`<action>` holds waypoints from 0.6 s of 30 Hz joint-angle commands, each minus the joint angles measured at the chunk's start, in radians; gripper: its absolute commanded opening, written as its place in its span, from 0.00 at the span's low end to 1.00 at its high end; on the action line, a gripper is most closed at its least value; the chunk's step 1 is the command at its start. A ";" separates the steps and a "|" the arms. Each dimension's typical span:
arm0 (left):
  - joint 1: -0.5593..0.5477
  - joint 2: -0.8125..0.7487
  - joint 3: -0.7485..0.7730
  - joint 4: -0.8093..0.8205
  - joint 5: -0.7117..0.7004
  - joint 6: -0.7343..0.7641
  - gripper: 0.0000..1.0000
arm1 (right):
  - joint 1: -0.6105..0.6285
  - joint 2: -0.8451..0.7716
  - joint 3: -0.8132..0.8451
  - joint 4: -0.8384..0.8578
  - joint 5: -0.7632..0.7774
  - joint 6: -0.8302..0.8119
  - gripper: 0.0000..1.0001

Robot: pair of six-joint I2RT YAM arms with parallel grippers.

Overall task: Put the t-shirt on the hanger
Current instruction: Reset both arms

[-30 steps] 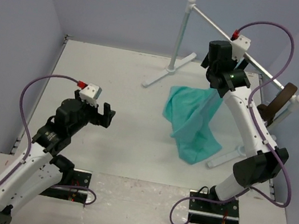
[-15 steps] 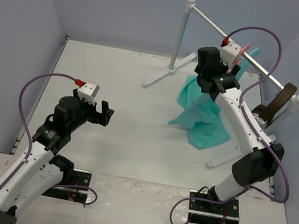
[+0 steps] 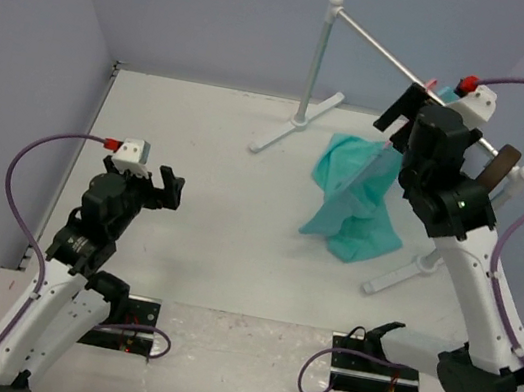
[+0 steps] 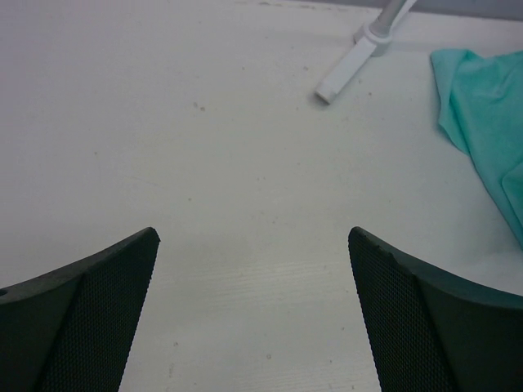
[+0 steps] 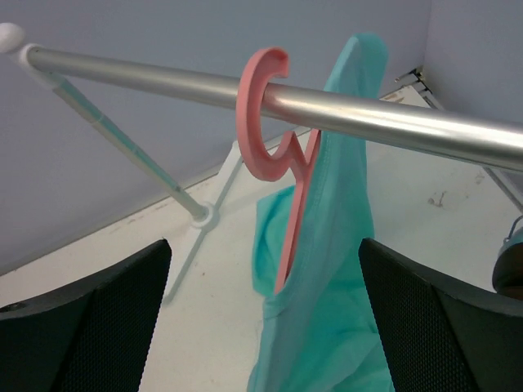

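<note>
The pink hanger (image 5: 260,114) hangs by its hook on the silver rail (image 5: 392,122). The teal t-shirt (image 5: 335,269) hangs on it, one shoulder over the hanger's arm, the cloth draping to the table (image 3: 358,198). My right gripper (image 5: 263,249) is open and empty, close in front of the hanger, its fingers on either side and apart from it; it sits by the rail in the top view (image 3: 404,107). My left gripper (image 3: 170,188) is open and empty over the bare table (image 4: 253,237), with the shirt's edge (image 4: 482,106) far to its right.
The rail (image 3: 380,46) stands on white posts with feet on the table (image 3: 283,134). A brown and silver strap-like object (image 3: 499,167) hangs at the rail's right end. Lilac walls close in the table on three sides.
My right arm has carried the hanger and shirt up to the rail, hooked it on, opened and drawn back to the right. My left arm has pulled back to the left.
</note>
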 commanded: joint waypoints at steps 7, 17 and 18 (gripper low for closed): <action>0.009 -0.112 0.122 -0.083 -0.359 -0.020 1.00 | 0.003 -0.514 -0.385 -0.149 -0.288 -0.088 0.99; 0.009 -0.188 0.047 -0.106 -0.393 -0.041 1.00 | 0.002 -0.880 -0.506 -0.282 -0.364 -0.132 0.99; 0.009 -0.204 0.041 -0.106 -0.393 -0.040 1.00 | 0.004 -0.892 -0.508 -0.297 -0.345 -0.130 0.99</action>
